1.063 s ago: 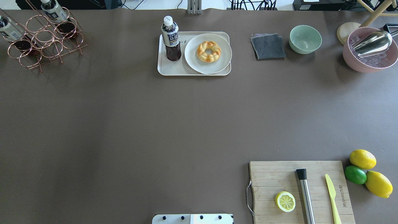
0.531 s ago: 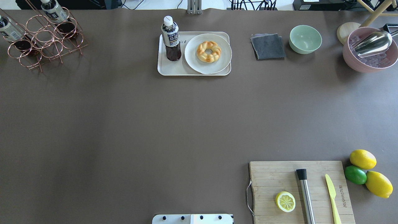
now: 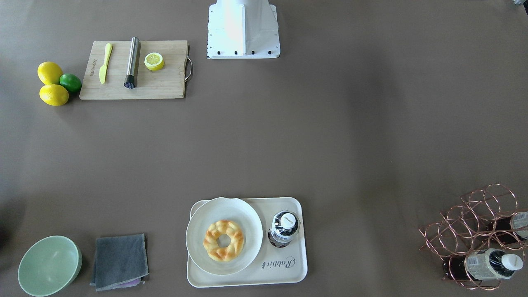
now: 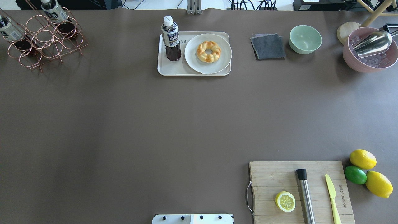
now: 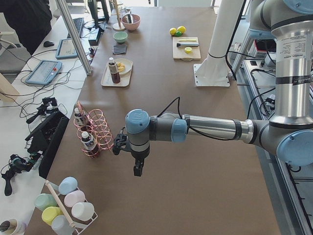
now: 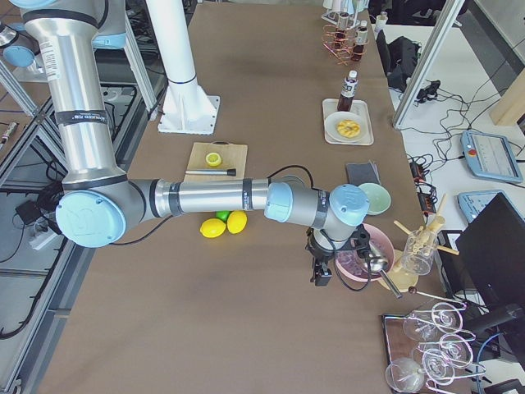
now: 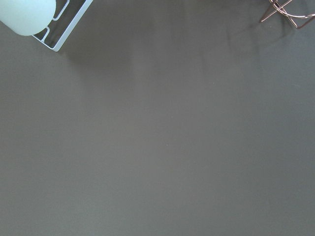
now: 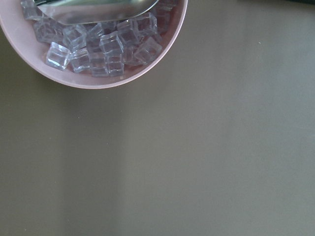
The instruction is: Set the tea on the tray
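Brown table (image 4: 124, 124): tea (image 4: 171, 39) upright on tray (image 4: 174, 70).

We can read just one word: grey curly letters in a corner of the tray (image 3: 247, 279) that look like "Rabbit". The cutting board (image 4: 267, 177) has small letters near one edge, and the tea (image 4: 171, 39) has dark print on its label, but both are too small for us to read.

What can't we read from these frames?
- Left tool and right tool: they show only in the side views and are small, so how wide they are open is unclear.
- Small clear plastic tea bottle: label print too small in the overhead view.
- Pink round bowl of ice cubes: cut off by the right wrist view's top edge.
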Tool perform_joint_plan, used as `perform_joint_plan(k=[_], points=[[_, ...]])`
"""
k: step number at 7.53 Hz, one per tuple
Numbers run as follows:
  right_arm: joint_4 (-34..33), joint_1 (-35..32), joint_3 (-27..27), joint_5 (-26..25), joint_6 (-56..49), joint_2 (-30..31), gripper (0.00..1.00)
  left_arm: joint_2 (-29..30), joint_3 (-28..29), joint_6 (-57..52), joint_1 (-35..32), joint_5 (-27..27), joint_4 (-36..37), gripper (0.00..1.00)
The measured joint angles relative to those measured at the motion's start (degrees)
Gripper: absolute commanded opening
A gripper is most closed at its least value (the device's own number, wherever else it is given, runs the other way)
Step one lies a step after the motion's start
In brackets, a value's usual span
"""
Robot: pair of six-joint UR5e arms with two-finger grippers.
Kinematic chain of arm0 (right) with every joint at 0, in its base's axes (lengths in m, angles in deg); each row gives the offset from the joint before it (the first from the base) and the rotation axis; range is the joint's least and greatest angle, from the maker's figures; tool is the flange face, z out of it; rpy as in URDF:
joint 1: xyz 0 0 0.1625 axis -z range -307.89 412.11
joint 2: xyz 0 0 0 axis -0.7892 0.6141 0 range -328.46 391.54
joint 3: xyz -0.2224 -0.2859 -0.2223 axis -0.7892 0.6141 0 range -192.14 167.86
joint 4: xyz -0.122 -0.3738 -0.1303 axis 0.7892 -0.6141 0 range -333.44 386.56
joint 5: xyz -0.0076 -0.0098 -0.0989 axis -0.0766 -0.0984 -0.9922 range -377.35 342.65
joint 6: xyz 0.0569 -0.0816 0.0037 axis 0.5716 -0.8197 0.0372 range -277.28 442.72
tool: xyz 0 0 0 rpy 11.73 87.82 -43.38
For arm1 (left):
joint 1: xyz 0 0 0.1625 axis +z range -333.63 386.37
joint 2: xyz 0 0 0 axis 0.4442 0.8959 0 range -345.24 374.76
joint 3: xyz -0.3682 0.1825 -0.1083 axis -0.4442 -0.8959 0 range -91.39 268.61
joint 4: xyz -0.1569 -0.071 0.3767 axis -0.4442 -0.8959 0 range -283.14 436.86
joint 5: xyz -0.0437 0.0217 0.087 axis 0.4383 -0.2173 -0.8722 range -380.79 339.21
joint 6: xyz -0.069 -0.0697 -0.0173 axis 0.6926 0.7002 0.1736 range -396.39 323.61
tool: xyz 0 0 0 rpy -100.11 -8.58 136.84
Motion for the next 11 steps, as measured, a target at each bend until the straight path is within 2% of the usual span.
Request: perform_joint_plan(k=[11], points=[[1.81,-1.53,-0.4,-0.94,0.73,0.97,1.0,0.44,0.64,0.04,0.0,-0.09,0.09,0.98]])
